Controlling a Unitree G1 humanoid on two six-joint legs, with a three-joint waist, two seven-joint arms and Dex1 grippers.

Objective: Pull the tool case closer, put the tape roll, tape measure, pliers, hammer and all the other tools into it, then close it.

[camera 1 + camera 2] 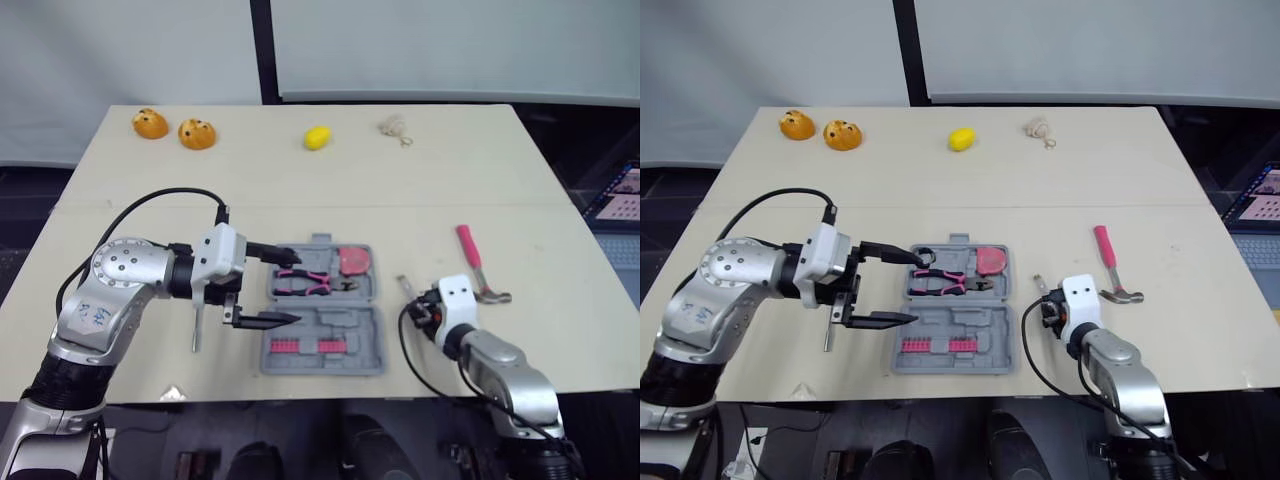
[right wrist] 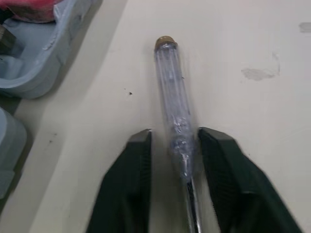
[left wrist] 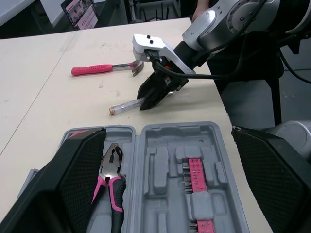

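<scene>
Here the open tool case (image 1: 300,322) is sitting on the bench (image 1: 400,190) between the arms, with the pink-handled pliers (image 1: 305,283) lying in its far half. The left end effector (image 1: 293,288) is hovering over the case's left edge, fingers spread wide and holding nothing. The right end effector (image 2: 176,138) is straddling a clear-handled screwdriver (image 2: 170,87) just right of the case, fingers narrowly parted, not clamped. The hammer (image 1: 478,268) is lying further right.
</scene>
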